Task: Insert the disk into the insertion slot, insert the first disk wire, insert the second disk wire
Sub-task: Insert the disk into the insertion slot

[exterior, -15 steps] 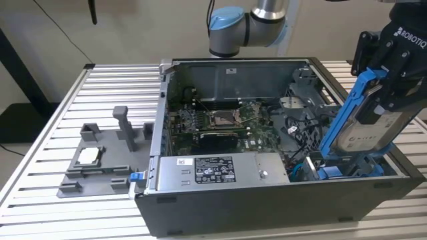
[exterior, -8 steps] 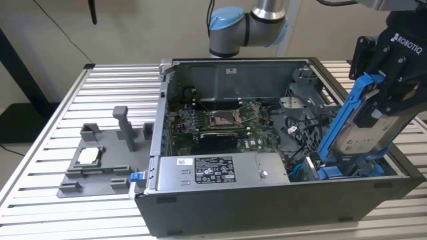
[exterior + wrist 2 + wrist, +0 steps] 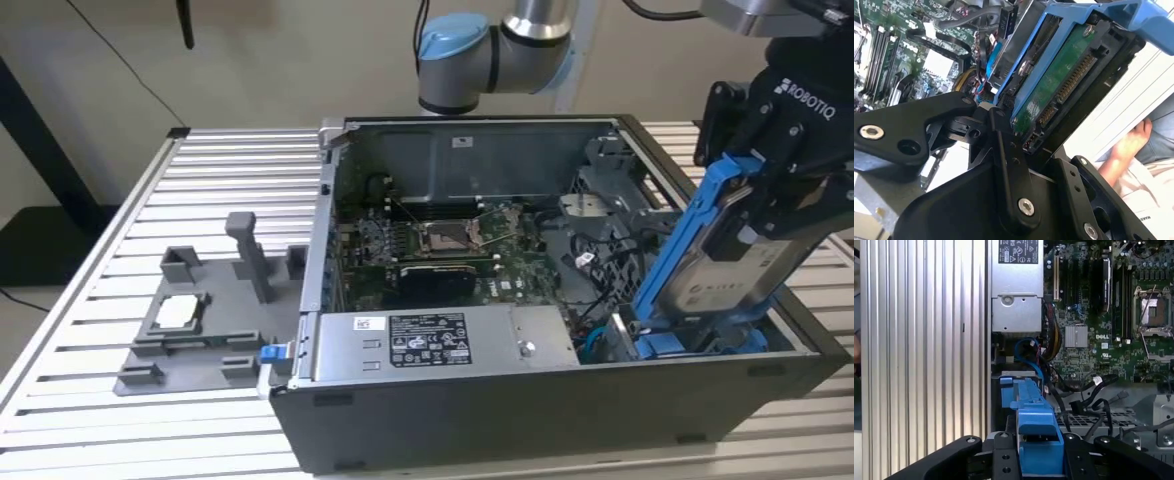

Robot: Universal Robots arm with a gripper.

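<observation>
My gripper (image 3: 771, 205) is shut on the disk (image 3: 727, 270), a silver-grey drive in a bright blue carrier. The disk stands steeply tilted at the exterior view's right. Its lower end sits down in the insertion slot (image 3: 674, 347), a dark bay with blue tabs at the case's front corner, and its upper end is raised. In the second wrist view the disk's green circuit side (image 3: 1064, 85) and connector pins face me between black fingers (image 3: 1004, 145). The first wrist view has the blue carrier (image 3: 1034, 435) clamped in the gripper (image 3: 1036, 452). Loose black cables (image 3: 1094, 385) lie beside the bay; which are the disk wires I cannot tell.
The open computer case holds a silver labelled power-supply box (image 3: 427, 340) and a motherboard (image 3: 441, 240). A grey fixture (image 3: 187, 340) with a small square chip (image 3: 178, 313) lies on the slatted table (image 3: 214, 180). A person's hand (image 3: 1126, 145) is beyond the case wall.
</observation>
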